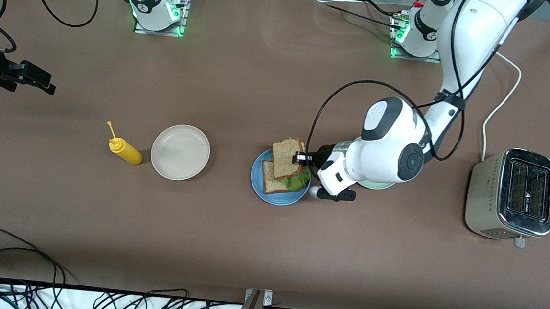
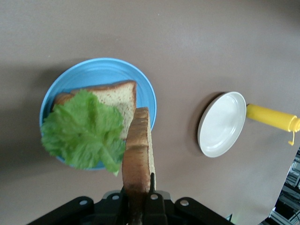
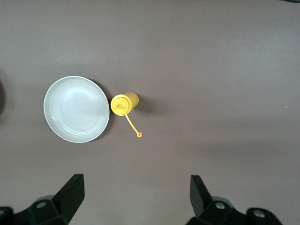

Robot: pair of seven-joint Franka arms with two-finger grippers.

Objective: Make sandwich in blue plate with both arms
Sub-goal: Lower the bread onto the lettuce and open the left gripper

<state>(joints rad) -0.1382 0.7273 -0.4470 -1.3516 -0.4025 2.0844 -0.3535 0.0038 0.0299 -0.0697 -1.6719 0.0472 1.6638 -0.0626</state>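
Brown tabletop (image 1: 228, 249), evenly lit

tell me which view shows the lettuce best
The left wrist view: the lettuce lies fully visible on the bottom bread slice in the blue plate. The front view shows only its edge under the held slice. The right wrist view misses it.

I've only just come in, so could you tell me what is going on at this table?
The left gripper is shut on a bread slice, holding it over the blue plate, where another bread slice already lies with a lettuce leaf on it. The right gripper waits open above the table near the beige plate and yellow bottle.
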